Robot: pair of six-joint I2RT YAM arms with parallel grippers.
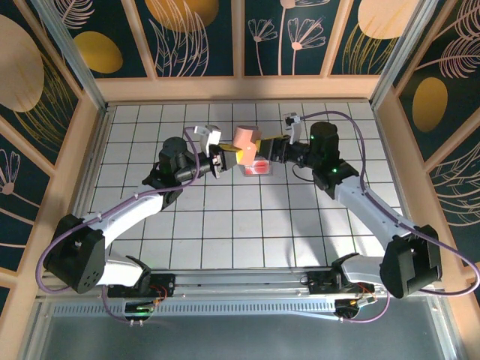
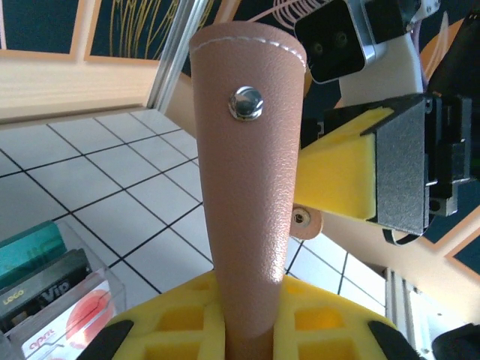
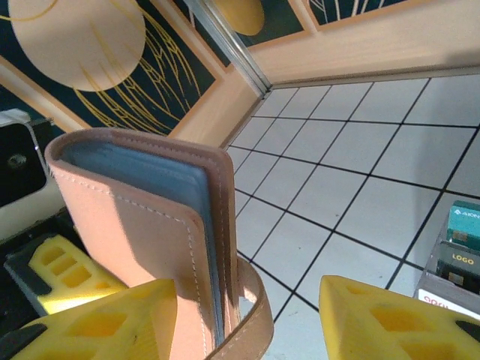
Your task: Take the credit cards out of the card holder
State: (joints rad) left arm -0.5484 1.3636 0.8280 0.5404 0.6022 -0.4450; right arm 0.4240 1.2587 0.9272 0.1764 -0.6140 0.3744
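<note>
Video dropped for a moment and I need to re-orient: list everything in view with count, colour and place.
card holder: one, tan-brown with a blue-grey inside, upright above the table between the grippers.
credit cards: three visible, teal, black, and white-pink with a red spot, grouped on the table beside the holder.
clear case: one, transparent, around the cards.
table: one, white tiles with dark lines.
walls: dark teal panels with gold plants, in pale wood frames, around the table.
left gripper: yellow pads, shut on the holder's lower end.
right gripper: yellow pads, open, at the holder's side.
</note>
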